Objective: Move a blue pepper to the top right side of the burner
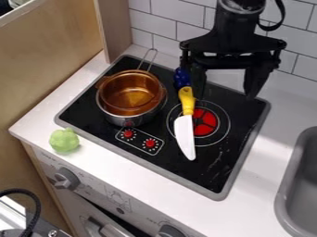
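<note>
Claw over back of stove — fingers spread wide, grasping nothing. Blue pepper near stove's back edge, between pot and claw, just behind knife's yellow handle.

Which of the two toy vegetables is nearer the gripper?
The blue pepper, just beside the gripper; the green one sits well away, on the white counter.

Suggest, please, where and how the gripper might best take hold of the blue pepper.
I'd grip the blue pepper around its middle, from above, with a finger on each long side, since it looks longer than wide. The yellow knife handle sits close to its near end, so I'd keep the gripper clear there.
</note>
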Robot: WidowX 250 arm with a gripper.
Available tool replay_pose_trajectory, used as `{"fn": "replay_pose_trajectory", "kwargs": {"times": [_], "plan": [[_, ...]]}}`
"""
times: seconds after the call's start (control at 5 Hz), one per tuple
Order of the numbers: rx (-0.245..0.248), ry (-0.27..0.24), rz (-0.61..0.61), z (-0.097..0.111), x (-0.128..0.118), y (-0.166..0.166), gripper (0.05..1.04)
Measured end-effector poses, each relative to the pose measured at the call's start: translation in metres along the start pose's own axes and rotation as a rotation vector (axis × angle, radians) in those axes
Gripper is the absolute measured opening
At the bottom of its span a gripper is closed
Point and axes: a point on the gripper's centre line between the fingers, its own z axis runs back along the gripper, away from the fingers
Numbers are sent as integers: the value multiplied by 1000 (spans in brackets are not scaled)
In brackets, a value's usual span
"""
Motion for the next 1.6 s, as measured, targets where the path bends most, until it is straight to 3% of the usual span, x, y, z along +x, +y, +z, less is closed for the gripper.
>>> {"fn": "replay_pose_trajectory", "kwargs": {"times": [0.2,0.4,0.6,0.8,1.4,1.6], "plan": [[24,21,-6,-9,-2,1,999],[54,-5,-42,-29,18,-5,999],[54,-33,-123,-39,38,-12,999],[40,81,-220,-38,21,-9,999],[23,75,-227,-39,21,-10,999],[-131,-54,-319,-49,28,-15,999]]}}
